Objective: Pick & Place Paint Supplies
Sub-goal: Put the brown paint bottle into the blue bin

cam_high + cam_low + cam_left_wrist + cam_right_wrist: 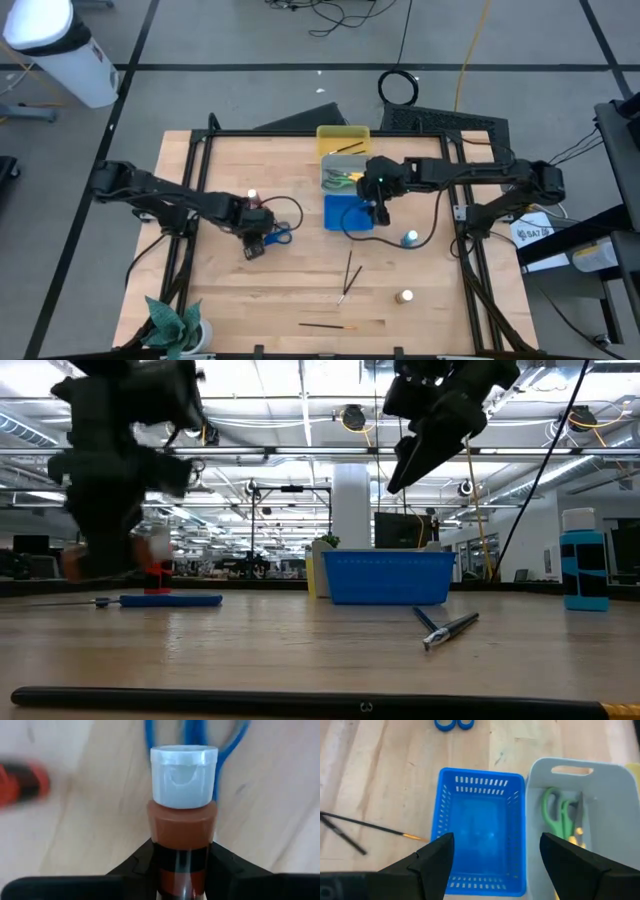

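1. A thin dark brush with a yellowish tip lies flat across the wooden table, closest to the low camera and well apart from both grippers.
2. The left gripper has its dark fingers closed on the small brown paint bottle with a whitish flip cap, which stands upright between them.
3. Just beyond that gripper lie the blue-handled scissors, flat on the wood; the small red paint bottle stands off to one side of it.
4. The right gripper hangs with its jaws spread wide and nothing between them, directly above the blue plastic slotted tray.
5. Beside that tray, the grey plastic tray holds green-handled scissors.
6. Two more dark brushes lie crossed on the table, nearer the right gripper than the left.
7. A blue paint bottle stands just beside the right gripper's tray; a whitish-capped one stands further off.
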`<state>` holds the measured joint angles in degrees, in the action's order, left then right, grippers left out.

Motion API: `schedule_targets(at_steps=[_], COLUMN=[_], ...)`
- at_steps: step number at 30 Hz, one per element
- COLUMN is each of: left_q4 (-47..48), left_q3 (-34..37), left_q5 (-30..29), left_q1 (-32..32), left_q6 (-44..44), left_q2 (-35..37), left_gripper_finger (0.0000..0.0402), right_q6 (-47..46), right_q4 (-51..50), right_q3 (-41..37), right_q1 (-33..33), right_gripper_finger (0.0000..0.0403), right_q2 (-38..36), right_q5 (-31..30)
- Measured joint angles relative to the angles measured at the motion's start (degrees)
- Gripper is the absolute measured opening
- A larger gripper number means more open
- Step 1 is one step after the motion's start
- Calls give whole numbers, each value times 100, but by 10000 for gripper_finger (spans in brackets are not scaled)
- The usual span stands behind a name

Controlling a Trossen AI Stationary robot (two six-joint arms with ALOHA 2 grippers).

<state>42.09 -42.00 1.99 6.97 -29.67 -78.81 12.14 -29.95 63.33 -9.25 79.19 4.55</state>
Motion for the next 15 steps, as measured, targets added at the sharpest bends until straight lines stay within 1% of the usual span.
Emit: schedule_targets(at_steps=[2,3,6,8,9,12,13,15], left_q4=[-686,-1107,-2339,-3359,-3942,-5551,-5977,-6519], left_q3=[-20,-29,-31,-25,-8,118,133,166], left_q5=[-47,-171,-806,-1141,-1201,-1244,-1243,-1261], left_q1=[182,280,513,634,675,706,705,699], left_q6=[175,291,835,1377,1681,2511,2725,3067], left_q2=[248,355,549,576,573,440,364,258], left_gripper_finger=[113,113,113,113,113,113,113,113], right_q6=[-168,-258,-594,-765,-822,-921,-978,-1073], right_q4=[-83,-160,-273,4,281,1523,1977,3122], right_q3=[0,0,-8,-157,-304,-844,-1062,-1527], right_q1=[81,138,331,497,598,858,929,1061], right_gripper_finger=[276,276,276,276,276,276,276,276], right_q2=[-56,-103,-239,-359,-423,-589,-638,-663], right_q5=[-4,-2,0,-5,-6,1,8,4])
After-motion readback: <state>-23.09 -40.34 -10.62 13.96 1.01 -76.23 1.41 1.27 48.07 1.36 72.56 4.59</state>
